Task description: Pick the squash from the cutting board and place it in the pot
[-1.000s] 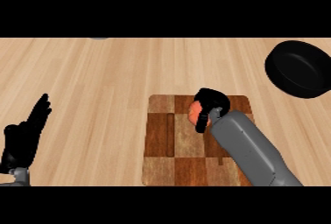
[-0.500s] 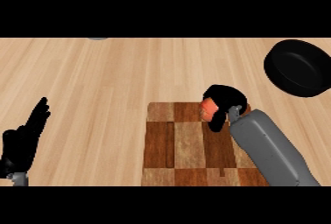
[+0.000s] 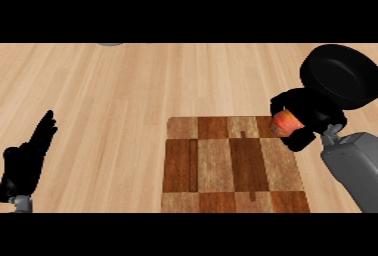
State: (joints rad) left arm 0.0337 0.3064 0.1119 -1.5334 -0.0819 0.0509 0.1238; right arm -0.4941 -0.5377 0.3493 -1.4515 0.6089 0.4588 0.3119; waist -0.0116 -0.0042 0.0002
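At the right of the frame the right hand (image 3: 310,117), black and matte, curls round the squash (image 3: 283,123), thumb and fingers closed about it so that only a rounded orange patch shows on the hand's left side. So little of the squash is visible that its long axis and the way it points cannot be told. The hand and squash sit at the upper right corner of the cutting board (image 3: 232,165), over its right edge. The grey forearm (image 3: 354,167), smooth and boxy, rises from the lower right of the frame up to the wrist.

Just above and right of the hand lies the pot (image 3: 341,76), a round black vessel with a dark hollow, near the upper right of the frame; the hand's top edge overlaps its lower rim in this view.

The cutting board is a rectangle of wooden blocks in dark and pale brown, grain running lengthwise. It rests on the surface (image 3: 133,85), light wood planks.

At the lower left edge the left hand (image 3: 28,160) rests open, fingers straight and pointing up.
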